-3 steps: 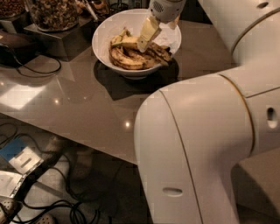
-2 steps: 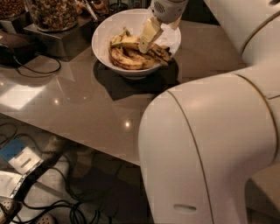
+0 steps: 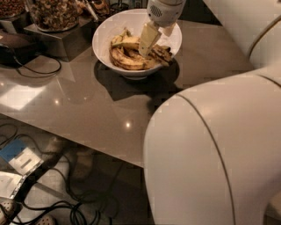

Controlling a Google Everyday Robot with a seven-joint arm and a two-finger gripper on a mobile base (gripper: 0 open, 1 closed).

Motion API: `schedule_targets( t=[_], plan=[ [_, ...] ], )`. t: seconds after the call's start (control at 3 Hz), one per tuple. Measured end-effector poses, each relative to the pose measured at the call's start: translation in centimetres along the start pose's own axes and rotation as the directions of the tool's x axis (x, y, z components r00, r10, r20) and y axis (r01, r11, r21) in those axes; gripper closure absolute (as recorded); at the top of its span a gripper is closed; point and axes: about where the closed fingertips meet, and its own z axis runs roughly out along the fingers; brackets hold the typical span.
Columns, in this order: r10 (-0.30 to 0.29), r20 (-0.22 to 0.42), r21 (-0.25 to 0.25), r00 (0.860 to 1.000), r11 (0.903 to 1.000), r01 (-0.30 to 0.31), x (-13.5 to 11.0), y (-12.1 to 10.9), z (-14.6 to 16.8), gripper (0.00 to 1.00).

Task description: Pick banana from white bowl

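Observation:
The white bowl (image 3: 105,33) stands on the brown table at the top centre. It holds several bananas. The long curved banana (image 3: 131,64) with brown-black blotches lies along the bowl's front, its dark end to the right. My gripper (image 3: 156,44) reaches down into the bowl from above, over the middle of the bananas. Its fingers are apart. The long pale left finger (image 3: 148,38) touches down among the bananas, and the right finger sits higher near the bowl's right rim. Nothing is gripped.
Glass jars of nuts (image 3: 52,13) stand on a dark stand at the back left. A dark device with a cable (image 3: 13,48) lies at the table's left. My arm's large white shell (image 3: 210,154) fills the lower right. Cables and papers lie on the floor below the table's edge.
The gripper stays in the bowl in almost the same place. The near white arm shell has shifted a little to the right.

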Motion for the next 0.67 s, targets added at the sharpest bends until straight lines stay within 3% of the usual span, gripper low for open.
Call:
schedule_targets(
  t=[0.33, 0.67],
  plan=[
    [-0.024, -0.007, 0.005, 1.000, 0.9997, 0.024, -0.14, 0.68, 0.07, 0.33],
    [-0.043, -0.009, 0.013, 0.999, 0.9990, 0.043, -0.39, 1.05, 0.05, 0.31]
  ],
)
